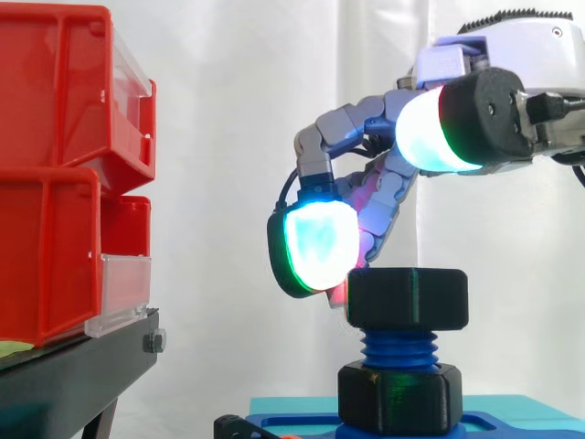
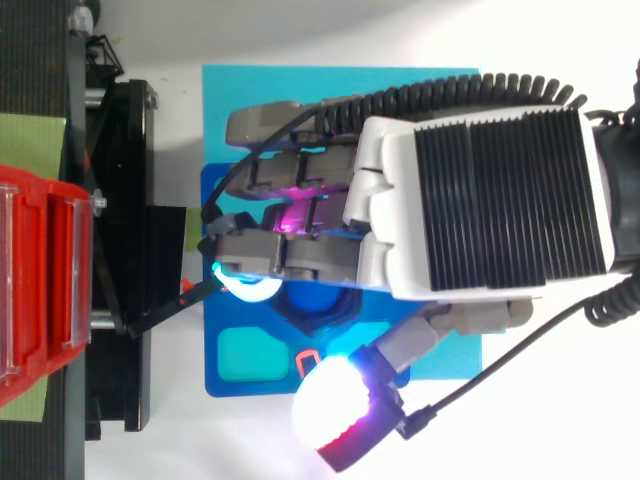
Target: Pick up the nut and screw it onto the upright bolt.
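Hidden: from above, the hand (image 2: pixel 480 200) covered most of the upper nut (image 1: pixel 407 297); the blue base (image 1: pixel 512 422) was cut off at the bottom edge of the side view.
Hand: it hung close over the upper nut; whether it gripped the nut, I could not tell.
Nut place: at the top of the upright bolt (image 1: pixel 398 347), apart from the lower nut (image 1: pixel 398 395).
Shapes: both nuts were black, six-sided and matt; the bolt was blue with a thick thread.
Count: two nuts, one bolt, two red bins (image 1: pixel 55 91) stacked on a black stand (image 1: pixel 64 375).
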You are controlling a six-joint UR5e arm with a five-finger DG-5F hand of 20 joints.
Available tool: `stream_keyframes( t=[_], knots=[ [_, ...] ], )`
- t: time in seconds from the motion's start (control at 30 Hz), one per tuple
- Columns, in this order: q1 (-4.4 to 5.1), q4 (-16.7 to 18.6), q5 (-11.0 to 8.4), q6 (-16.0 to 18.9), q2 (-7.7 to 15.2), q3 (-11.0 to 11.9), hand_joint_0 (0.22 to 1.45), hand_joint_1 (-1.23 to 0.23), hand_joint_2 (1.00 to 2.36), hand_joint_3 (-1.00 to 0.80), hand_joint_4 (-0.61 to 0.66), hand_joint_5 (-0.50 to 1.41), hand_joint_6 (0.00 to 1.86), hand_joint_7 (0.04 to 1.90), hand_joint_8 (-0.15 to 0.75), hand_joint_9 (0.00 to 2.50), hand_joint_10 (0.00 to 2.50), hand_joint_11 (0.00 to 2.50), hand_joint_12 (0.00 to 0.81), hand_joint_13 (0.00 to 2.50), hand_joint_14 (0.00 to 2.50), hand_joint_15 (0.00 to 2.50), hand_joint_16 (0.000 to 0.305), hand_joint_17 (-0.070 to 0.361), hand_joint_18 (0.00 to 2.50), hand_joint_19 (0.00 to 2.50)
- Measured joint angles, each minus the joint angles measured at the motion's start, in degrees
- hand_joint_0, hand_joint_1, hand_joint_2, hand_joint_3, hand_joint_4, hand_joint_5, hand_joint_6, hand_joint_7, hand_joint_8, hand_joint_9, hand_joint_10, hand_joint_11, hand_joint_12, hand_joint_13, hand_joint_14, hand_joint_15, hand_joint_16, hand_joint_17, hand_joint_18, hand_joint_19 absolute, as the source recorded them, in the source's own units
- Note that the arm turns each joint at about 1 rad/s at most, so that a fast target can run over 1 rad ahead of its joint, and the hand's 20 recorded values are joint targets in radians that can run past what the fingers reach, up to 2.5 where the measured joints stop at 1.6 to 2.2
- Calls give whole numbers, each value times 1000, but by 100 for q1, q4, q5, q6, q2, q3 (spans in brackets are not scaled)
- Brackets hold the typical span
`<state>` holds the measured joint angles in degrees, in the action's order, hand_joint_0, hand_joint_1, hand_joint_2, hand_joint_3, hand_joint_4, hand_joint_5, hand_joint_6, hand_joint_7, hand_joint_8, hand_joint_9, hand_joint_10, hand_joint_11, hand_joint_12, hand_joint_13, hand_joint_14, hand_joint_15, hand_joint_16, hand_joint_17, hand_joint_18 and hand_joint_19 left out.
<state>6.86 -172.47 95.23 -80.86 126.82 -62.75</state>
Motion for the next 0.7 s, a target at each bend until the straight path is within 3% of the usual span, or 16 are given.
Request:
stream_keyframes(
  t=[0.33,0.6,0.67,0.7],
  knots=[
    [-166,-45,93,-11,0,-44,552,-246,1000,-500,200,9,511,1535,302,1081,0,0,246,784,0,0,23,52,489,0],
    [-296,88,198,-16,1,-268,553,-252,1000,-500,166,18,619,1314,302,1148,0,0,231,843,0,0,21,46,550,0],
    [-327,102,242,-15,1,-276,553,-245,1000,-500,175,20,585,1379,306,1155,0,0,231,846,0,0,21,46,549,0],
    [-340,106,264,-14,1,-278,552,-236,1000,-500,197,22,507,1513,305,1140,0,0,235,847,0,0,21,47,548,0]
  ],
)
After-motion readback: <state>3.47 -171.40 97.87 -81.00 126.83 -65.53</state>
